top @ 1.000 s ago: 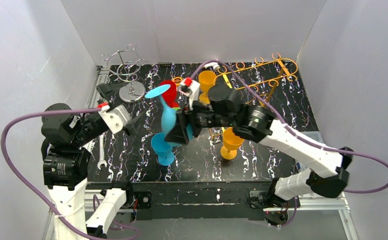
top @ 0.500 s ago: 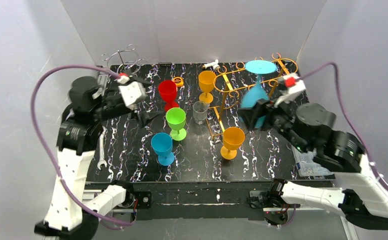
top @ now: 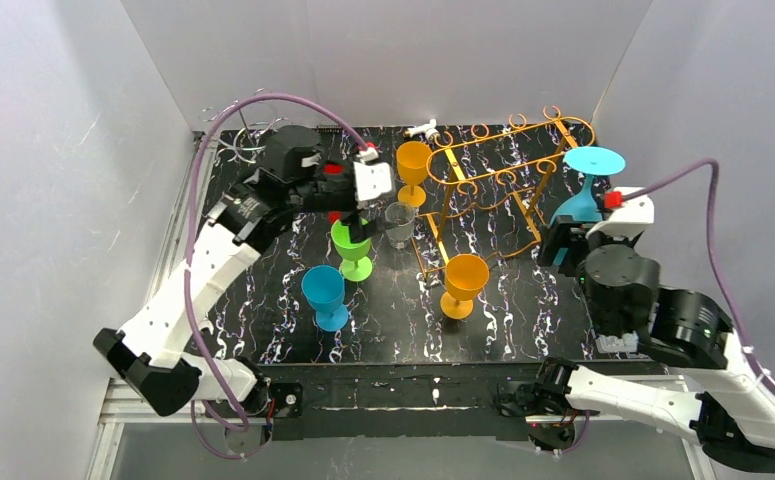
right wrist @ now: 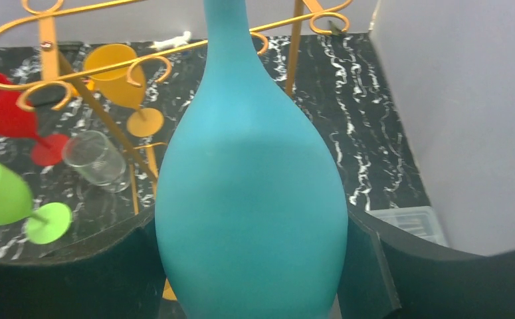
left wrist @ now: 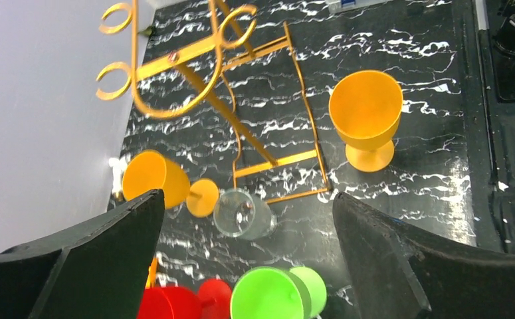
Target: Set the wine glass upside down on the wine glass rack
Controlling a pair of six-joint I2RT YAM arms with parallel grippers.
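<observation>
Start at the left: your left gripper [top: 367,214] hangs with its jaws spread wide and nothing between them, over the green glass [top: 351,240] and the clear glass [top: 399,222], and is moving to the rack, likely to steady it for the placing. Next comes the rack [top: 508,150], its gold rails and curled hooks running from the middle of the table towards 2 to 3 o'clock in the top view. Furthest right, your right gripper [top: 569,232] is clamped on the bowl of the teal glass [top: 581,200], which is off the table and just beside the rack's right end. The glass stands upright on its long axis and is already inverted – foot [top: 594,160] on top, bowl down in the jaws. From that gripper the rack lies at about 10 o'clock, and the wrist view shows the hooks [right wrist: 145,66] past the stem at 11 o'clock. Both grippers are about equally near the rack, so I judge the move is shared – the left likely to hold the rack, the right to carry the foot across to a rail slot.
</observation>
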